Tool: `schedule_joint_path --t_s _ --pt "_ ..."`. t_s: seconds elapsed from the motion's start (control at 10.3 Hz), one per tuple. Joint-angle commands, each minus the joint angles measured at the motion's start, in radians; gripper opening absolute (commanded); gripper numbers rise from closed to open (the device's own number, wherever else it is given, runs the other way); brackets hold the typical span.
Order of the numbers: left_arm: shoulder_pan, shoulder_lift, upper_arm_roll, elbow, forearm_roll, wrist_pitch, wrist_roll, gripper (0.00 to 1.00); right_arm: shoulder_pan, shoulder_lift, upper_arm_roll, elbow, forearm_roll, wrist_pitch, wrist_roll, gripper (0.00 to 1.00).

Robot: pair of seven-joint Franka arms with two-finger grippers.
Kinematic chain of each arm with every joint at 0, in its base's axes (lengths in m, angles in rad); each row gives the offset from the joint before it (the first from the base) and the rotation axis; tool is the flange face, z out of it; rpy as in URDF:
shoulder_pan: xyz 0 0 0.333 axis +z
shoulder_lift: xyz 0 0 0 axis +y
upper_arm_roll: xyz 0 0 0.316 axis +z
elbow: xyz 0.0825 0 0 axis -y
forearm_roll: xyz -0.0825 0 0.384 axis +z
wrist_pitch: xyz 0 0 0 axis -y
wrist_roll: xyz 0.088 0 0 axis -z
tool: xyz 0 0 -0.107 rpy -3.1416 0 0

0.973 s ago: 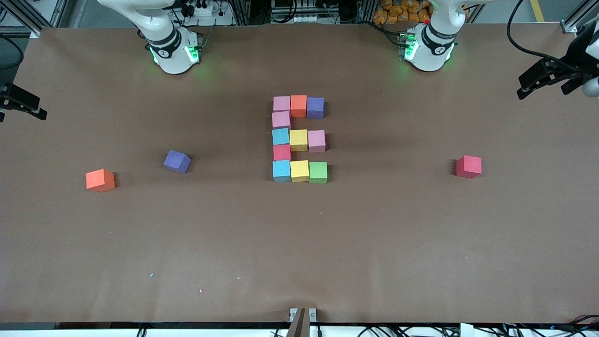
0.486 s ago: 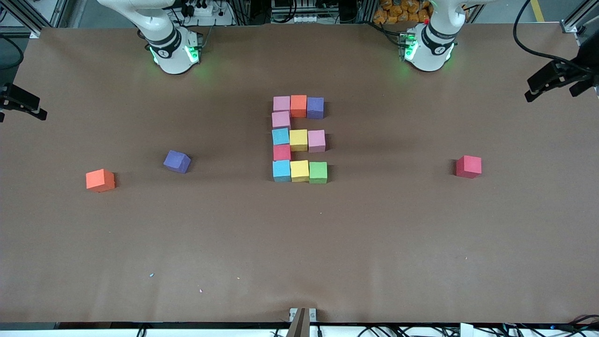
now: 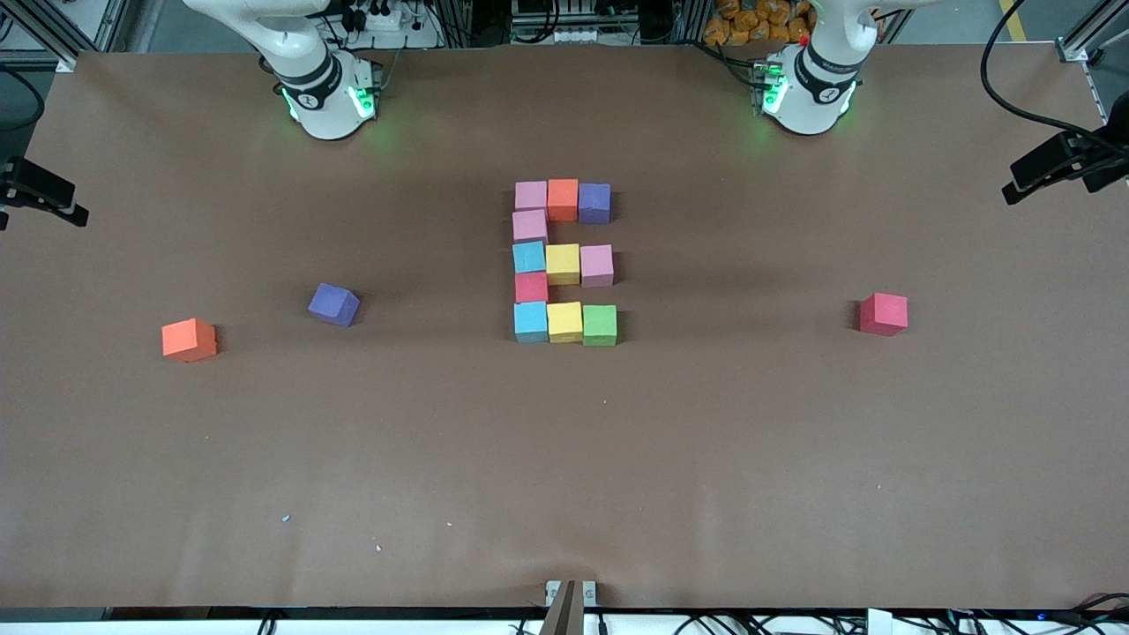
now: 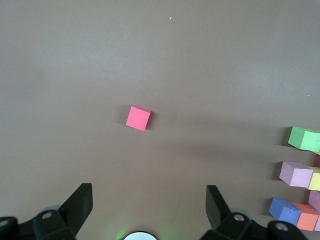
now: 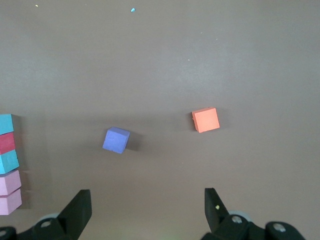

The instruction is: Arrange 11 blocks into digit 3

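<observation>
The digit 3 is sitting mid-surface w/ all 11 blocks touching, so the task is looking done. The left tool has been pulling away from the figure toward its own end of the surface, fingers spread, holding nothing. The right tool is waiting near its end, also spread & empty.

Robotics lab, aluminium framing, cables, paper-covered table

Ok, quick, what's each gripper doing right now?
Left gripper: open, empty, high over the table's left-arm end.
Right gripper: open, empty, high over the right-arm end.
</observation>
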Motion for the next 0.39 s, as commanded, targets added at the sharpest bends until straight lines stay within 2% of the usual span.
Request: schedule_joint_path --t_s 0.0,0.29 --pt "-0.001 0.011 -0.006 0.032 -0.021 -0.027 0.014 1.00 -0.005 -0.019 0.006 -0.015 -0.012 0.005 0.012 1.00" --pt "-0.001 0.008 -0.004 0.031 -0.017 -0.027 0.016 1.00 -0.005 -0.019 0.006 -0.017 -0.012 0.007 0.012 1.00"
